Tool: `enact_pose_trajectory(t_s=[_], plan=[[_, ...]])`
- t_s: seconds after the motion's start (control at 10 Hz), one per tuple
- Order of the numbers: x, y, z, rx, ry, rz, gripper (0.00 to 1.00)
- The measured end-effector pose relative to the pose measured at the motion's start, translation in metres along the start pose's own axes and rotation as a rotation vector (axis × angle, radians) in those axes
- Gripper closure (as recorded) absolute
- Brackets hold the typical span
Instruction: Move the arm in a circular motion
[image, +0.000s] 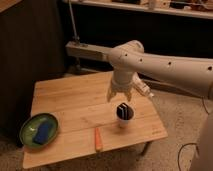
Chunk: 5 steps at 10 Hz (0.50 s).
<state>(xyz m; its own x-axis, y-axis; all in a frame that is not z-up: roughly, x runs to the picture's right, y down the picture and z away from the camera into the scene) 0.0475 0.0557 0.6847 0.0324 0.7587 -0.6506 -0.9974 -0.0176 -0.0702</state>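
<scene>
Cream-white arm comes in from the right edge, a thick tube with small dark holes, reaching left across the scene to a rounded joint above the far-right part of the tabletop. From that joint the wrist drops straight down.

Tool hangs at the tip, pointing down, above the right half of the tabletop. Its prongs are spread apart with a clear gap between them, nothing held. It touches nothing and sits in the air well above the cup.

The cup is white, upright, near the right edge of the tabletop, with dark flat pieces sticking up out of it; can't tell what they are.

Orange carrot lies flat on the near side of the tabletop, left of the cup, apart from it, lengthwise near-to-far.

Green plate is at the near-left corner, well apart from the tool. A blue block lies in it.

The tabletop is light wood planks on a small table. A grey metal bar runs behind it against the dark wall on the far side. Speckled floor shows to the right and near.
</scene>
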Motion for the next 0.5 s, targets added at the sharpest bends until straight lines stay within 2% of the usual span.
enact_pose_trajectory(t_s=[0.1,0.2,0.4,0.5], plan=[[0.017,0.021,0.006,-0.024,0.051,-0.027,0.35],[0.028,0.053,0.013,-0.051,0.089,-0.079,0.35],[0.028,0.106,0.024,-0.081,0.117,-0.164,0.35],[0.020,0.135,0.030,-0.086,0.115,-0.211,0.35]])
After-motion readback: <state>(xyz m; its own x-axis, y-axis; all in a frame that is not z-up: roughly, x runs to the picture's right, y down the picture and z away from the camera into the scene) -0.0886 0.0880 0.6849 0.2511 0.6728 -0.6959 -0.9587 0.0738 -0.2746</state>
